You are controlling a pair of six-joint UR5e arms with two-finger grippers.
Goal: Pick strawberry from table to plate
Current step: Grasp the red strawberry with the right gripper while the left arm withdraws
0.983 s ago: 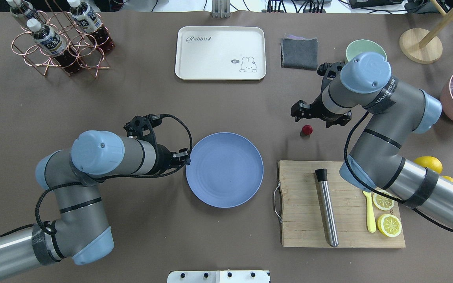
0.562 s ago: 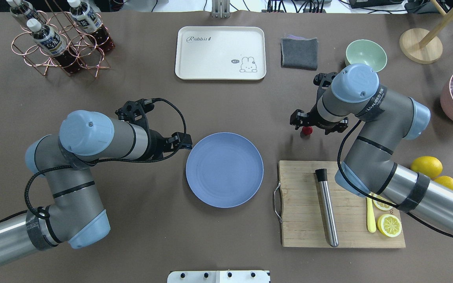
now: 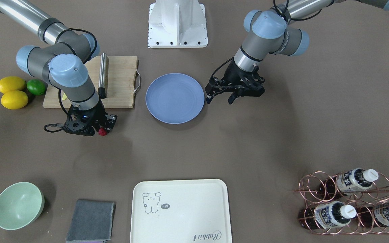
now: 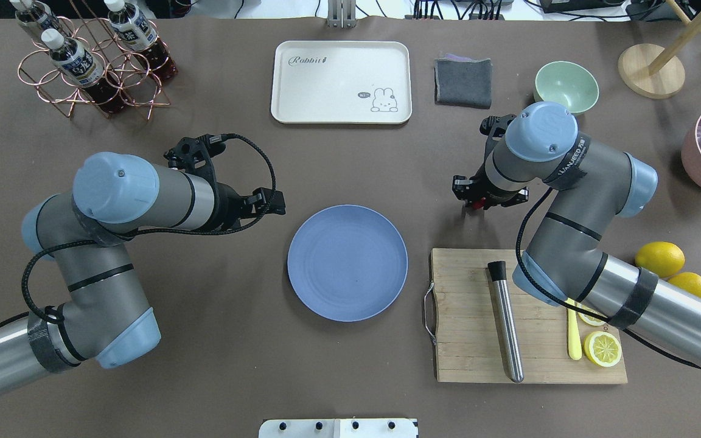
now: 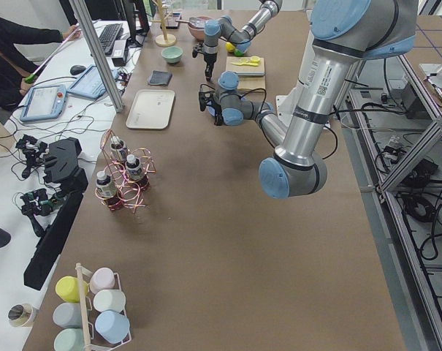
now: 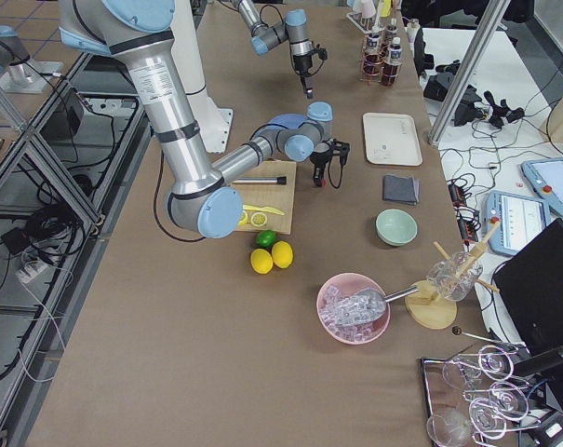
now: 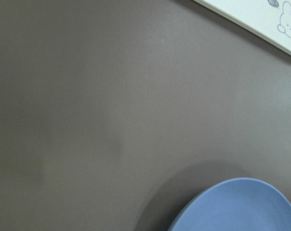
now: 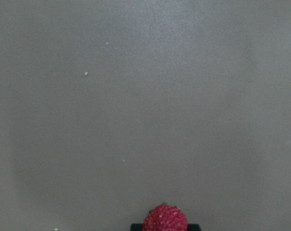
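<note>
We see the strawberry (image 4: 478, 204) on the bench (image 4: 223, 365), near the far edge of the cutting board (image 4: 466, 316) and well apart from the blue plate (image 4: 347, 261), which lies bare.

The right arm (image 4: 575, 176) reaches over the berry with its wrist pointing straight down, so the right jaws stand to either side of it. In the right wrist view the strawberry (image 8: 165, 219) sits centred at the bottom edge, with a dark tip showing at each flank. That centring is what a clean pinch needs on so small and round a thing. We cannot tell whether the right jaws already press the berry or only bracket it, because the arm hides them from above and the wrist view crops them. We judge this to be the grasping step, with the lift and the carry to the plate not yet done.

The left arm (image 4: 143, 194) hangs on the plate's other side. In the front view the left jaws are apart and empty, near the rim but not touching it. We judge they are kept clear of the plate so that it is free to receive the berry.

The berry looks soft. Too hard a squeeze may bruise it, and too slack a hold may let it roll away.
</note>
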